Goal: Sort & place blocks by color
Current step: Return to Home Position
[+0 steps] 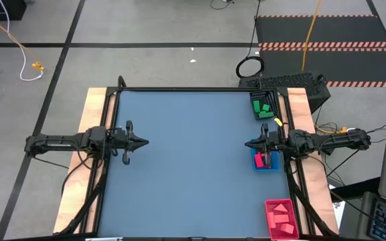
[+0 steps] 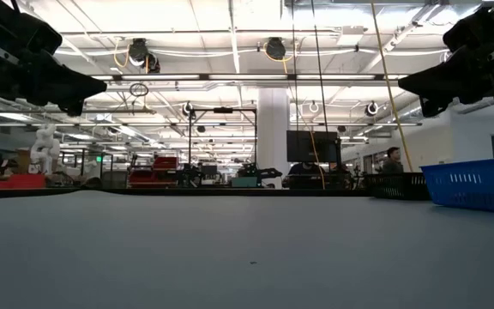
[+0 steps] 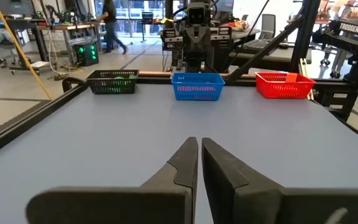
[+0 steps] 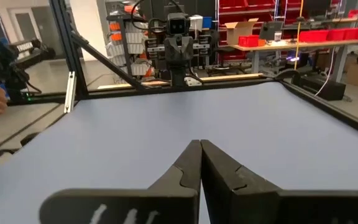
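Green blocks (image 1: 263, 108) lie in the black tray (image 1: 255, 98) at the table's far right. A red block (image 1: 259, 161) lies in the blue tray (image 1: 274, 165), under the right arm's wrist. Salmon-pink blocks (image 1: 281, 218) lie in the red tray (image 1: 269, 206) at the near right corner. My left gripper (image 1: 145, 142) (image 3: 199, 142) hovers shut over the left half of the blue mat, pointing right. My right gripper (image 1: 248, 144) (image 4: 199, 144) hovers shut over the right half, pointing left, beside the blue tray. Neither touches anything.
The three trays line the right edge of the table; in the left wrist view they are the black tray (image 3: 112, 81), blue tray (image 3: 197, 86) and red tray (image 3: 284, 85). A black frame rail (image 1: 193, 89) borders the mat. Bare blue mat (image 1: 193, 174) lies between the grippers.
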Controlling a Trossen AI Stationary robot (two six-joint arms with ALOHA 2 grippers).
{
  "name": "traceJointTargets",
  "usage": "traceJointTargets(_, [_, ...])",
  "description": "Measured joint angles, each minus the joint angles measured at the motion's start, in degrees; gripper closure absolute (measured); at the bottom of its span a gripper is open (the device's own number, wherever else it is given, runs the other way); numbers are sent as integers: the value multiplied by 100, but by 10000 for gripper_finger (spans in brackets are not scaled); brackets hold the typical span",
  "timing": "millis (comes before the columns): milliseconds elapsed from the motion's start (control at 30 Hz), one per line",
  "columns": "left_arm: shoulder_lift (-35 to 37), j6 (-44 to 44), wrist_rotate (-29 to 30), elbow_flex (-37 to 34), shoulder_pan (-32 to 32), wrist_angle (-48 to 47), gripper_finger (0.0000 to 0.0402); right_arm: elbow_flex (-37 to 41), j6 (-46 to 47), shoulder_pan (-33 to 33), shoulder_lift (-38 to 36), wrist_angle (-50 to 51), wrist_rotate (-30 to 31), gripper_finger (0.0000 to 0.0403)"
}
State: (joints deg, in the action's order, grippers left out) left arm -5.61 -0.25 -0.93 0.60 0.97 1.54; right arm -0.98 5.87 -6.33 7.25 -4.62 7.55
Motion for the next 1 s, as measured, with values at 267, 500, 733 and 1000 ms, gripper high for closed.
traceJointTargets(267, [0, -132, -2, 0, 0, -4, 376, -86, -70, 0, -13, 155, -8, 403])
traceJointTargets(500, [0, -32, -4, 0, 1, -7, 376, -1, -49, 0, -24, 153, -13, 403])
traceJointTargets(733, [0, 59, -5, -2, 2, -6, 376, 16, -184, 185, -23, 144, -6, 403])
traceJointTargets(1000, [0, 57, -4, -2, 2, -6, 376, 16, -133, 336, -22, 164, -22, 403])
